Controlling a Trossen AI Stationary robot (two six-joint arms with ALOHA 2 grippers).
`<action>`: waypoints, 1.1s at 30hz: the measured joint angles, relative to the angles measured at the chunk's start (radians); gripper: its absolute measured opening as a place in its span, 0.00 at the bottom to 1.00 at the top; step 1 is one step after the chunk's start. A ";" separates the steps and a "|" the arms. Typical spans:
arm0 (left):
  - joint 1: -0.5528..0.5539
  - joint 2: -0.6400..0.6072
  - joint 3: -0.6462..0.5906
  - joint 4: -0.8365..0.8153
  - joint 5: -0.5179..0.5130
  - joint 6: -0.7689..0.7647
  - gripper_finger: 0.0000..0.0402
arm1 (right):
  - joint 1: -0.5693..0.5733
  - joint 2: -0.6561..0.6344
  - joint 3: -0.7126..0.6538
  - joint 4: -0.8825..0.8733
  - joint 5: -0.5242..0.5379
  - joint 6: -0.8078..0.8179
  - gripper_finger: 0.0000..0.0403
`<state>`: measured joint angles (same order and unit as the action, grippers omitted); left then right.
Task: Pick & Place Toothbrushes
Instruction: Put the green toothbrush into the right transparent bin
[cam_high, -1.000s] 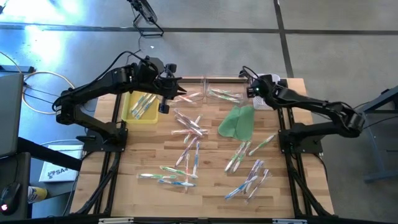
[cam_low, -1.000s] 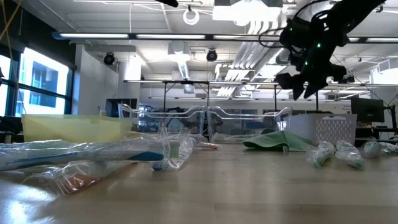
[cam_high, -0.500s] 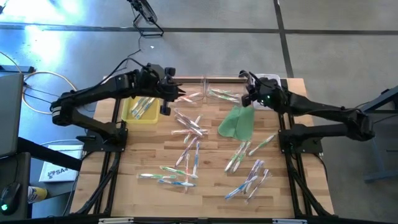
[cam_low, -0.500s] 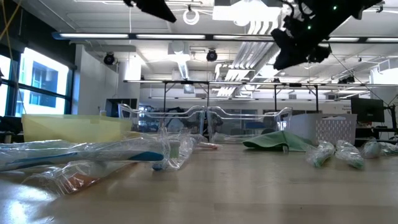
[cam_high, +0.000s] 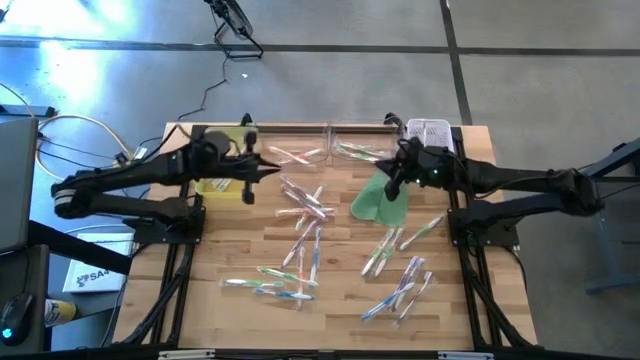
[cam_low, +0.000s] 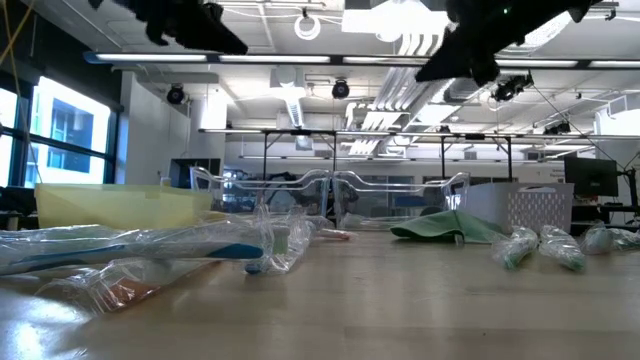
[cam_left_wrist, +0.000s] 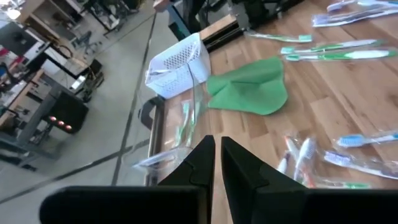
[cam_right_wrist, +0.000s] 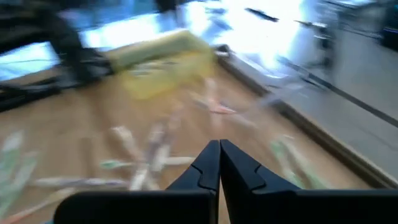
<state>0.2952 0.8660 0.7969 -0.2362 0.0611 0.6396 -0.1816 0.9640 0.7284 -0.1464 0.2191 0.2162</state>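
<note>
Wooden slat table (cam_high: 340, 310) on a dark frame, grey floor around it; low view looks across the tabletop into a workshop hall with ceiling lights. Wrapped toothbrushes (cam_high: 305, 205) lie scattered over the middle and right of the table, a few more inside two clear trays (cam_high: 330, 150) at the far edge and some in the yellow bin (cam_high: 225, 180) at far left. Flat green cloth (cam_high: 381, 196) sits right of centre, a white mesh basket (cam_high: 430, 131) at the far right corner. Left gripper (cam_high: 262, 168) hangs above the table just beside the yellow bin, fingers (cam_left_wrist: 205, 163) nearly touching, only a narrow slit between them, nothing held. Right gripper (cam_high: 390, 178) is over the far end of the green cloth, fingers (cam_right_wrist: 214, 163) pressed together, empty. In the low view both arms appear only as dark shapes high in the picture, clear of the tabletop
</note>
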 joint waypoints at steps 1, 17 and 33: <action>-0.005 -0.023 -0.026 0.011 0.000 -0.008 0.05 | 0.010 0.005 0.000 0.019 -0.025 -0.011 0.01; -0.253 -0.217 -0.293 0.201 -0.110 -0.016 0.05 | 0.192 0.083 0.000 0.189 -0.116 -0.038 0.00; -0.459 -0.225 -0.401 0.337 -0.176 -0.046 0.05 | 0.301 0.221 0.000 0.196 -0.123 0.025 0.00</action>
<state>-0.1638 0.6407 0.3962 0.1010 -0.1147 0.5934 0.1196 1.1851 0.7281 0.0496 0.0964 0.2408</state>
